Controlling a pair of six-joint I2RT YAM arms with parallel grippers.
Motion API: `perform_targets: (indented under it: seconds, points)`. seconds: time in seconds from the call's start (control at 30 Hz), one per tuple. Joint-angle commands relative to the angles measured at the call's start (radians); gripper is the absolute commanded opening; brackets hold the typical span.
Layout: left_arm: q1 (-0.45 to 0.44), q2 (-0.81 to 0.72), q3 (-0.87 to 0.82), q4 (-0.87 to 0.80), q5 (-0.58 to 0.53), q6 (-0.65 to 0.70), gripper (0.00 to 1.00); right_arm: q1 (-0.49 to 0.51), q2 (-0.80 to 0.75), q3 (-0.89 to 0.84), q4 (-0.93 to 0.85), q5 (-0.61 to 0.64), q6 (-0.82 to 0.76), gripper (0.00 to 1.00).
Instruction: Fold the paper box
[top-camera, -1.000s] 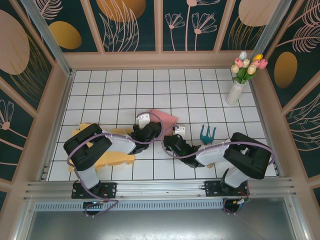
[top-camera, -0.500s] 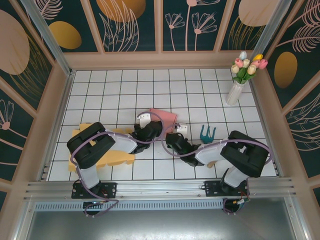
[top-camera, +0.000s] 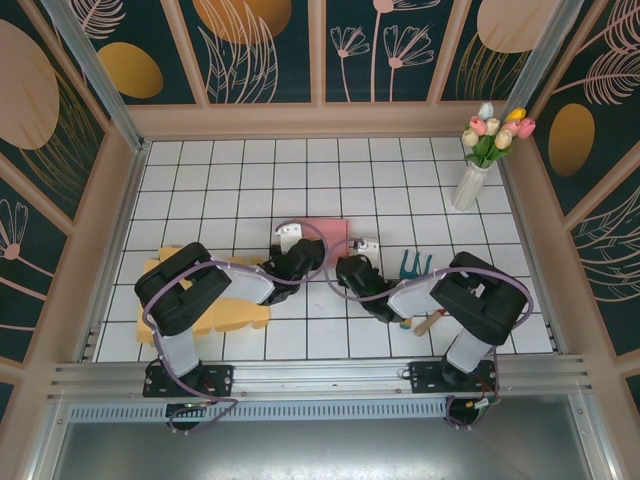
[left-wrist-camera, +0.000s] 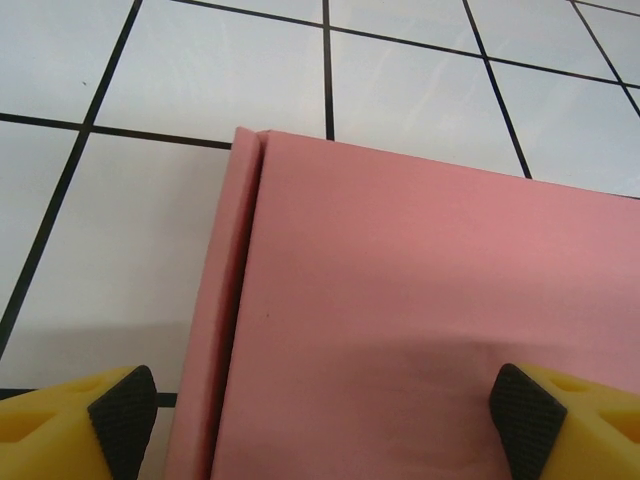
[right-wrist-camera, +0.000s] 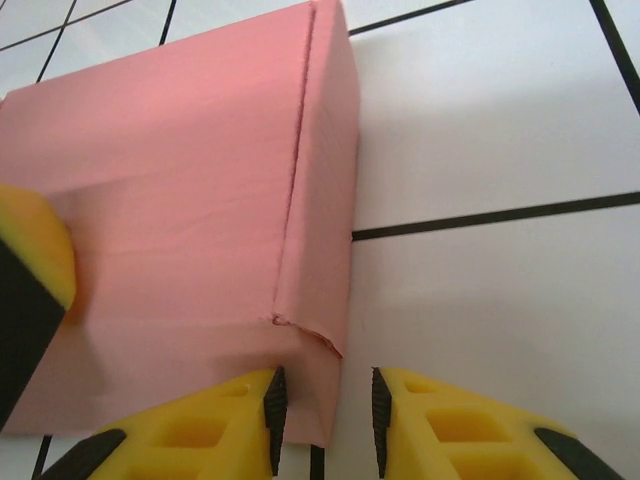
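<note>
The pink paper box (top-camera: 326, 231) lies on the tiled table just beyond both grippers, its lid down. In the left wrist view the box (left-wrist-camera: 420, 300) has a side fold along its left edge. My left gripper (left-wrist-camera: 322, 425) is open wide and straddles the box's near edge, one pad off its left side, the other over the lid. In the right wrist view the box's (right-wrist-camera: 180, 200) right side wall has a torn-looking corner. That corner sits between the pads of my right gripper (right-wrist-camera: 325, 415). The left pad touches the wall and the right pad stands off it.
A white vase of tulips (top-camera: 471, 180) stands at the back right. A teal piece (top-camera: 413, 264) and a wooden-handled tool (top-camera: 430, 322) lie right of the right gripper. A yellow flat shape (top-camera: 225, 316) lies under the left arm. Wooden walls ring the table.
The right gripper has moved forward up to the box's right corner. The box now lies straighter to the tiles. The left gripper has stayed at the near edge.
</note>
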Motion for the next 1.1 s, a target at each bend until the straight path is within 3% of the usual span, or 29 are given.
perform_targets:
  seconds: [0.0, 0.27, 0.6, 0.8, 0.83, 0.93, 1.07]
  points:
    - [0.001, 0.103, -0.072, -0.313, 0.114, 0.081, 0.88, -0.030, 0.044, 0.002, -0.059, 0.002, -0.017, 0.33]
    - [-0.001, 0.079, -0.053, -0.325, 0.181, 0.084, 0.87, -0.115, 0.074, 0.043, -0.057, -0.064, -0.040, 0.34]
    - [-0.022, -0.152, -0.047, -0.344, 0.315, 0.051, 0.92, -0.229, 0.103, 0.099, -0.100, -0.220, -0.108, 0.34]
    - [-0.022, -0.283, -0.015, -0.419, 0.259, 0.024, 0.96, -0.247, 0.046, 0.100, -0.141, -0.292, -0.092, 0.32]
    - [-0.022, -0.305, -0.010, -0.430, 0.241, 0.023, 0.97, -0.247, 0.031, 0.099, -0.153, -0.297, -0.091, 0.30]
    - [0.002, -0.361, 0.007, -0.447, 0.235, 0.036, 0.98, -0.247, -0.018, 0.096, -0.195, -0.304, -0.093, 0.00]
    - [0.080, -0.369, 0.045, -0.449, 0.275, 0.079, 0.99, -0.247, -0.047, 0.125, -0.291, -0.301, -0.109, 0.00]
